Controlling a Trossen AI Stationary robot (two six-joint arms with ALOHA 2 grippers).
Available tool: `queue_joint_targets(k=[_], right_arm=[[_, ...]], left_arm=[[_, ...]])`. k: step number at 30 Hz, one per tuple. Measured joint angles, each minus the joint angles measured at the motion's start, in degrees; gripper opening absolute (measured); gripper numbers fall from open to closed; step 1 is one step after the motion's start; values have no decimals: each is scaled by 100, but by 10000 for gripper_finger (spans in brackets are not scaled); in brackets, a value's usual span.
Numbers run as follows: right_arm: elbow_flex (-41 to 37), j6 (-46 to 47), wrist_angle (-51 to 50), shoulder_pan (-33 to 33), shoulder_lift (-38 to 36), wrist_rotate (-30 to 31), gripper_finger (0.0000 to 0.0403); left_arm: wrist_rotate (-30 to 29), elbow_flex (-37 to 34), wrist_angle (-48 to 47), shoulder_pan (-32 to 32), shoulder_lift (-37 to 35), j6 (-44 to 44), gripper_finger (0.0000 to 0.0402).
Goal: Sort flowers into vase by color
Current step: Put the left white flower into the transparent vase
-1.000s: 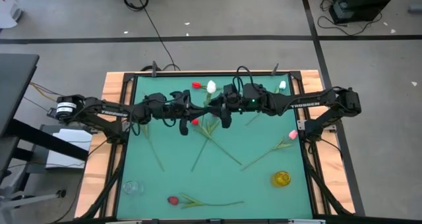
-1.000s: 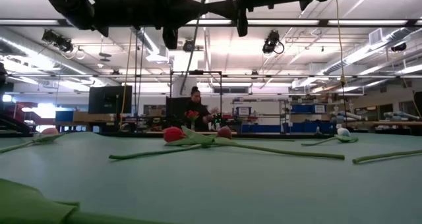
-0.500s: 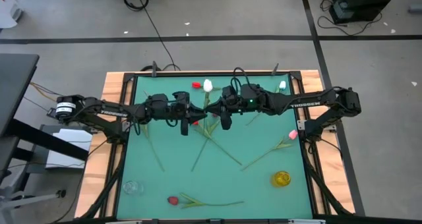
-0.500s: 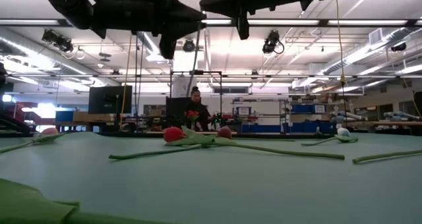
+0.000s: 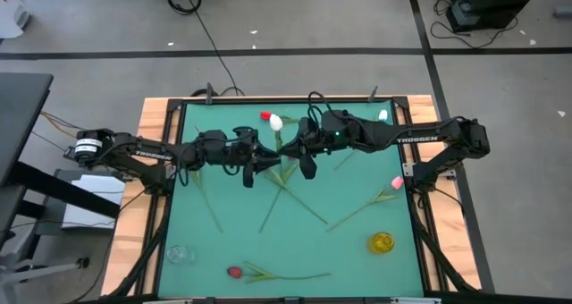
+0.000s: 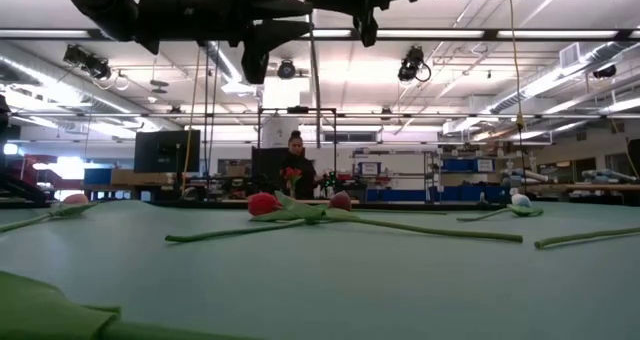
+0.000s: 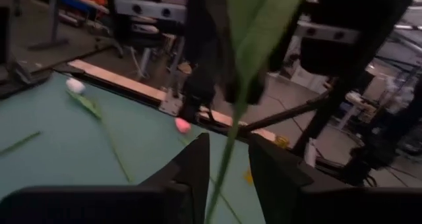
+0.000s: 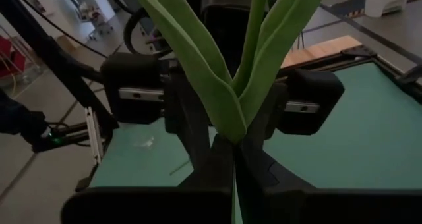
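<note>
- The white tulip [image 5: 275, 122] held up between the two arms has its head further left and nearer the red tulip [image 5: 265, 116] at the far edge than half a second ago.
- The right gripper [image 8: 232, 159] is clamped on this tulip's stem just below where the leaves fork; the arm has shifted slightly left.
- The left gripper [image 7: 227, 159] has its fingers [image 7: 194, 161] parted on either side of the same stem, not pressing it.
- Both grippers meet above the far middle of the green table [image 5: 357, 259].
- Other flowers lie flat: a pink tulip [image 5: 397, 184] at the right edge, a second red tulip [image 5: 234, 272] near the front, a second white tulip [image 5: 382, 116] at the far right.
- A yellow vase [image 5: 382, 242] stands front right, a clear vase [image 5: 178, 254] front left.
- In the low view a person [image 6: 296, 165] stands in the workshop behind the table.
</note>
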Motion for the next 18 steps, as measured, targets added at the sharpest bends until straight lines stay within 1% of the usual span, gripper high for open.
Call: queue_joint_targets(k=[4, 7, 9, 11, 14, 16, 18], right_arm=[[0, -17, -61, -1, 0, 5, 8], [0, -39, -82, -1, 0, -8, 8], [0, -22, -122, -1, 0, 1, 16], [-2, -9, -151, -1, 0, 118, 34], [0, -11, -157, -1, 0, 146, 74], [-4, 7, -194, -1, 4, 143, 101], [-4, 3, -205, -4, 4, 148, 119]], left_arm=[[-26, 0, -2, 39, 0, 92, 78], [-17, 0, 7, 20, 0, 230, 40], [-4, 0, 5, -8, 0, 387, 14], [-2, 0, 35, -10, 0, 487, 7], [1, 7, 106, -12, 0, 525, 3], [3, 105, 34, -12, 0, 558, 3], [19, 216, -107, -12, 0, 639, 2]])
